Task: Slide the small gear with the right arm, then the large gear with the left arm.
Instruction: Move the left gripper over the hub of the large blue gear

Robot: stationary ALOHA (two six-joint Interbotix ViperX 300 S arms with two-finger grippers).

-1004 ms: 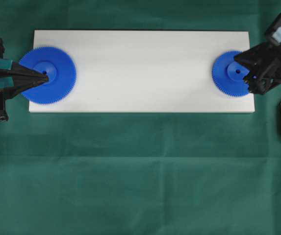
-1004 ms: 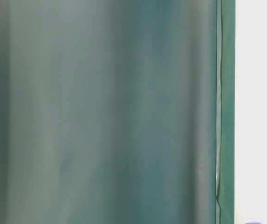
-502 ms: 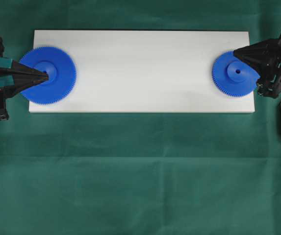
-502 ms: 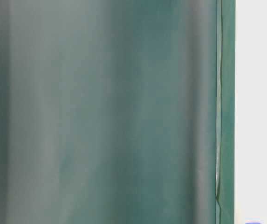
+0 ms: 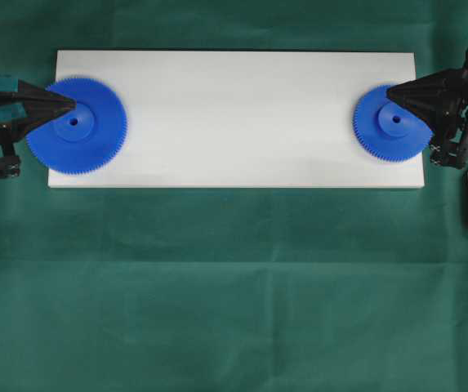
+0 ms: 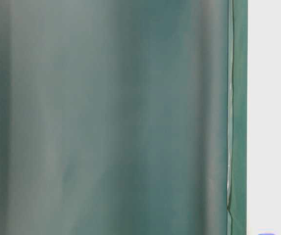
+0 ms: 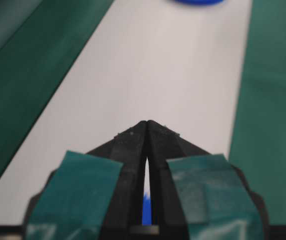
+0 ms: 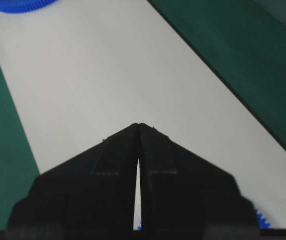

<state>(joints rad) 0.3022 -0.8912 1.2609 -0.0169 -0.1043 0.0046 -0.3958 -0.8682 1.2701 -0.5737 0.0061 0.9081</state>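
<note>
**Both grippers pinched closed over the gears at the board ends**

Left wrist view: the left gripper has its teal-banded fingers pressed tip to tip, gripping nothing; overhead, its point sits over the large gear at the white board's left end; the right gripper, likewise closed and empty, tips over the small gear at the far right end.

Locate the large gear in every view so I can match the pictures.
Overhead: large gear on the white board's left end.
Table-level: blue sliver at the edge; which gear, unclear.
Left wrist: blue between the shut left hand's fingers.
Right wrist: top-left, board's far end.
Shared landmark: the white board.
</note>
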